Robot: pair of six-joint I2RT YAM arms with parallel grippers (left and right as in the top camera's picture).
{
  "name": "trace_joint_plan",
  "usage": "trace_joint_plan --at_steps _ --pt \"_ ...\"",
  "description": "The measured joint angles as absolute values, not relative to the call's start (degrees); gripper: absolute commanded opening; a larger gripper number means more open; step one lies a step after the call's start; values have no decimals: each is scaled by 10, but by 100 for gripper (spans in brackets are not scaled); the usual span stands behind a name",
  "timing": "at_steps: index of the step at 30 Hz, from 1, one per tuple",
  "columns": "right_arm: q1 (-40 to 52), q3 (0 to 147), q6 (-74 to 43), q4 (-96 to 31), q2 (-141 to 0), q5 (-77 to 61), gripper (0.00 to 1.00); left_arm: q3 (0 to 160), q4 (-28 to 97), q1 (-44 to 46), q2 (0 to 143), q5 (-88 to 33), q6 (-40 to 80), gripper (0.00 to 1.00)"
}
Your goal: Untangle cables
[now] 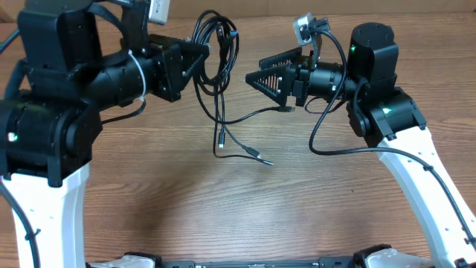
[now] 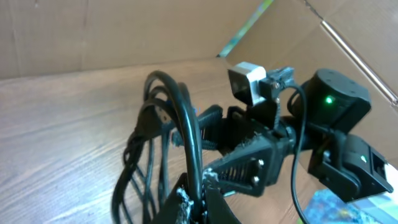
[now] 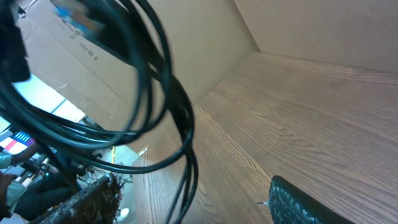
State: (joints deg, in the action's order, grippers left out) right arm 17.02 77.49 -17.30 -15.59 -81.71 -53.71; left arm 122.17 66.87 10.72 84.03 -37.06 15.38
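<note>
The cables [image 1: 217,46] are a bundle of thin black cords hanging in loops above the wooden table [image 1: 223,208]. My left gripper [image 1: 198,58] is shut on the top of the bundle, with one cord pinched between its jaws [image 2: 198,198]. The loops [image 2: 158,130] hang in front of it. Loose ends trail down to the table, with one plug [image 1: 254,154] lying flat and another [image 1: 285,109] below my right gripper. My right gripper [image 1: 255,69] is open just right of the bundle. In the right wrist view the cords [image 3: 177,118] pass in front of its spread fingers [image 3: 193,205] without being pinched.
The right arm's own thicker black cable [image 1: 327,138] droops in a loop beside that arm. Cardboard walls [image 2: 124,31] stand along the back of the table. The left arm's bulky body [image 1: 52,112] fills the left side.
</note>
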Motion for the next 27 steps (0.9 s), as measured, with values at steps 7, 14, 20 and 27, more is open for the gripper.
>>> trace_joint_plan --at_steps 7,14,20,27 --pt "170 775 -187 -169 -817 -528 74 1151 553 107 840 -403 173 5" --pt "170 775 -206 -189 -817 -479 76 1107 488 107 840 -429 188 5" --pt "170 774 -256 -160 -817 -428 76 1101 440 107 840 -470 208 5" --pt "171 774 -330 -123 -819 -407 69 1101 419 107 840 -485 255 5"
